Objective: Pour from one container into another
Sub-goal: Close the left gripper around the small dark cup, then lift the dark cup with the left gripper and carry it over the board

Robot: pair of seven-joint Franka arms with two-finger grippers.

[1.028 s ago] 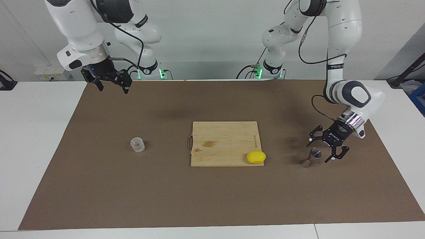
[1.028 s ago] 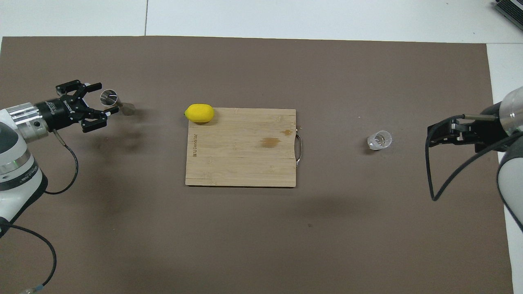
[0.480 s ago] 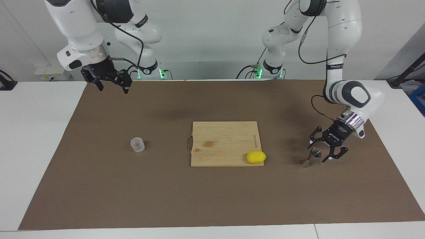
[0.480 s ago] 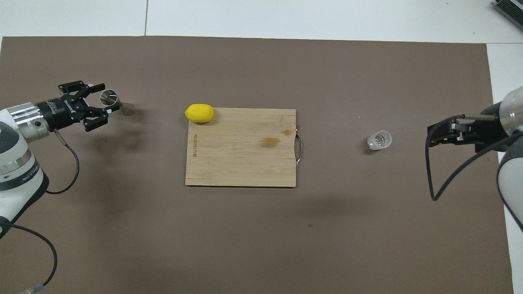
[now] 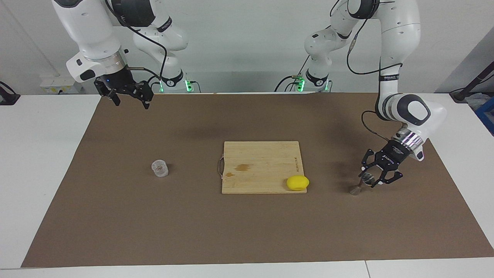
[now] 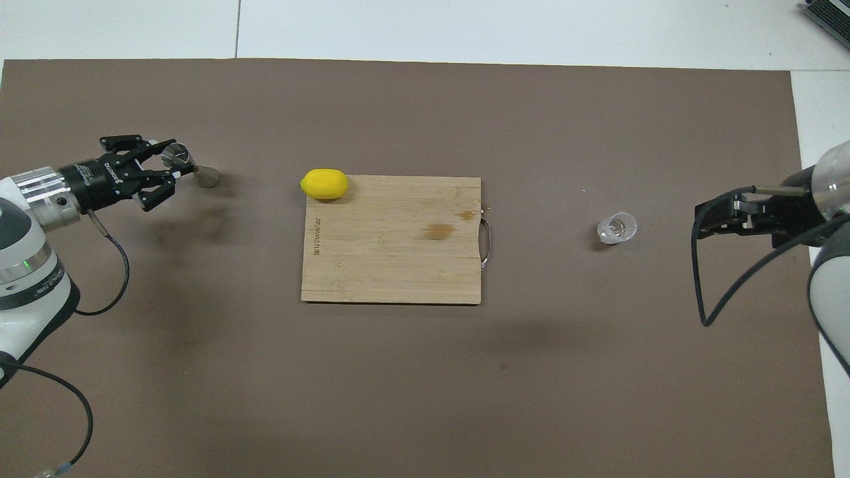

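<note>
The left gripper (image 5: 369, 178) is closed on the upper cone of a small shiny steel hourglass-shaped jigger (image 5: 361, 184), which stands upright on the brown table mat (image 5: 247, 231) toward the left arm's end. The jigger looks light, rigid and slippery; its narrow waist would likely give the surest hold. A small, clear, ribbed short cup (image 5: 159, 168) stands toward the right arm's end, probably light and easily tipped, best held around its sides. The right gripper (image 5: 129, 97) waits, open and empty, above the mat's right side.
</note>
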